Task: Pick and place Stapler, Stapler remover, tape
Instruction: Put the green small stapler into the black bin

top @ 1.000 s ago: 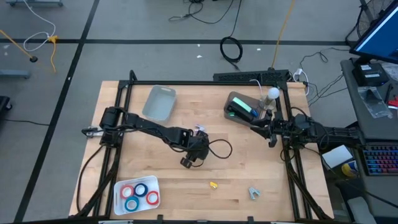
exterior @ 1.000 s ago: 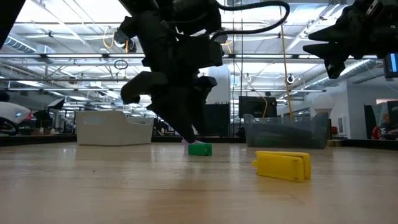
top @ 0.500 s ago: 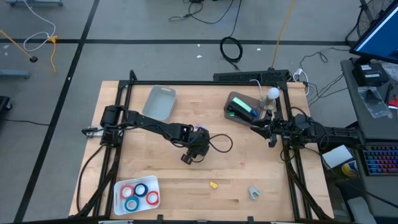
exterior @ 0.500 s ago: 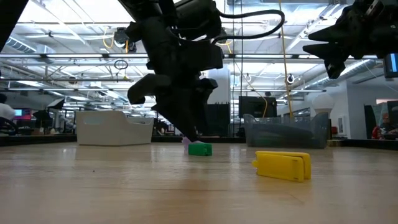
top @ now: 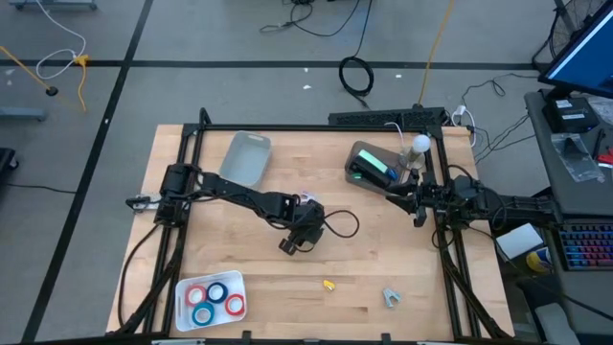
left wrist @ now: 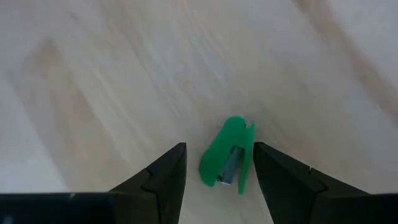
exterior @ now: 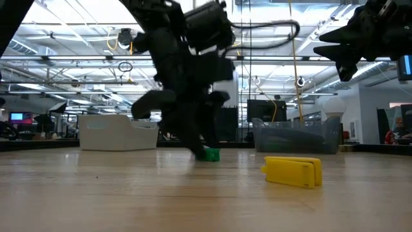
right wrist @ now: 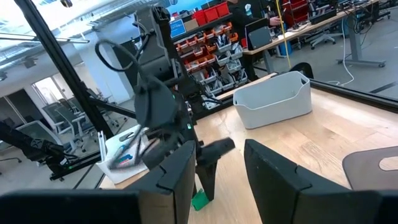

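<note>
**Left gripper poised over the green stapler**

Now, mid-table: the left gripper [left wrist: 217,163] hangs low over a small green stapler [left wrist: 227,154], fingers spread, nothing between them but air and the stapler below. In the left wrist view the stapler lies on the bare wood in the gap between the two dark fingers, touching neither. Its long axis runs roughly along the line the gripper looks down, tilted slightly off it, so the fingers stand on either side of its narrow width. My judgement: a straight drop and a squeeze across the narrow sides would take it, perhaps after a small twist of the wrist.

- Stapler: bright green plastic, rounded at one end, a grey metal strip showing along its middle. Lying flat. From the low view it is a small green block [exterior: 207,154] right at the foot of the left arm.
- Nearer arm: the left, clearly. The right gripper [top: 418,206] waits at the table's right edge, well apart, fingers parted and holding nothing.
- Other things: a yellow stapler-like piece [exterior: 293,171] toward the front of the table; a grey staple remover [top: 391,297] near the front right; tape rolls [top: 215,298], red and blue, in a white tray [top: 238,283] at the front left; a grey bin [top: 246,158] at the back left.
</note>
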Controlling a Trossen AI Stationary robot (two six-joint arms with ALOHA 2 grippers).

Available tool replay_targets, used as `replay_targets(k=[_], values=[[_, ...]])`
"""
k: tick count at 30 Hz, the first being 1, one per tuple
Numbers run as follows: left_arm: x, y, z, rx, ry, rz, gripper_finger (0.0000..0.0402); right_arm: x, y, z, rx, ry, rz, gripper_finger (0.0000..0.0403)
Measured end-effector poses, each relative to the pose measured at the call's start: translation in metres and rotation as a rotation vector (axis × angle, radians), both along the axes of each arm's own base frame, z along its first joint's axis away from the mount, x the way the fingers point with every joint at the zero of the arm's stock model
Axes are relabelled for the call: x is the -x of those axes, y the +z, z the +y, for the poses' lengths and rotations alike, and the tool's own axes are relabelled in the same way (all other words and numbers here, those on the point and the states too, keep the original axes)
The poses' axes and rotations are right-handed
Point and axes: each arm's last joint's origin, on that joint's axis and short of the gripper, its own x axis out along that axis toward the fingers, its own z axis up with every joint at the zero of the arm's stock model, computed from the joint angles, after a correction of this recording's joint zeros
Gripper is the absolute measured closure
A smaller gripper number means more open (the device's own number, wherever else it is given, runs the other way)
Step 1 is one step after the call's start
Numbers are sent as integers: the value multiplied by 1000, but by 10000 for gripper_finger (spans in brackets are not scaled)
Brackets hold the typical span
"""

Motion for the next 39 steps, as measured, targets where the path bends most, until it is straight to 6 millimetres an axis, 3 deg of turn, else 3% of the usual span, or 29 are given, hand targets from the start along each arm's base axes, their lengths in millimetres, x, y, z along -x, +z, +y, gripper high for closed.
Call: replay_targets(k=[35,39], values=[[4,-7,10,21,62,74,211,0,0,0,-8,-1,-1,273],[4,-7,10,37,56,74,227,0,0,0,-8,-1,-1,273]])
